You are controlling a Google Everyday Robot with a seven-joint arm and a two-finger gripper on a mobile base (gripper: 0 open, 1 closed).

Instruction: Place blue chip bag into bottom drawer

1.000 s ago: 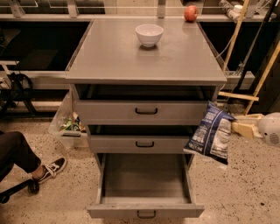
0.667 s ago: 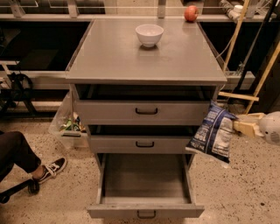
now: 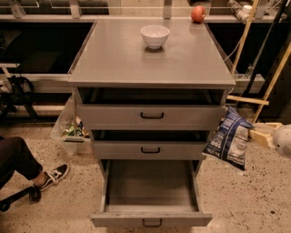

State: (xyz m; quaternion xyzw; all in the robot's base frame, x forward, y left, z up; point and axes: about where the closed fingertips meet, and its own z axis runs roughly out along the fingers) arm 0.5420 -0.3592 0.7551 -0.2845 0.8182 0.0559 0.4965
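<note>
The gripper [image 3: 253,133] is at the right of the grey cabinet [image 3: 150,63], at approx. the height of the middle drawer [image 3: 118,150]. Its pale fingers [image 3: 261,135] are closed on the right edge of the blue chip bag [image 3: 228,143], and the white round part of the arm [image 3: 283,141] is just behind them at the right border. The bag hangs in the air, tilted, w/ its lower end pointing down to the speckled floor [image 3: 254,200] and its left edge just beside the cabinet's right side. It is not in the bottom drawer [image 3: 152,186]: that one is pulled out far toward the near side, its grey inside bottom showing, small black handle [image 3: 152,222] on the front, and the bag is higher and to the right of it, not touching. The top drawer [image 3: 113,116] and the middle one each show a dark gap above the front panel. On the cabinet top, at the far side, stands a white bowl [image 3: 155,36]; a red apple [image 3: 198,13] lies farther back, to the right. At the left on the floor there is a clear plastic bin [image 3: 68,134] near the cabinet, and nearer a person's leg w/ a black-and-white shoe [image 3: 53,175]
</note>
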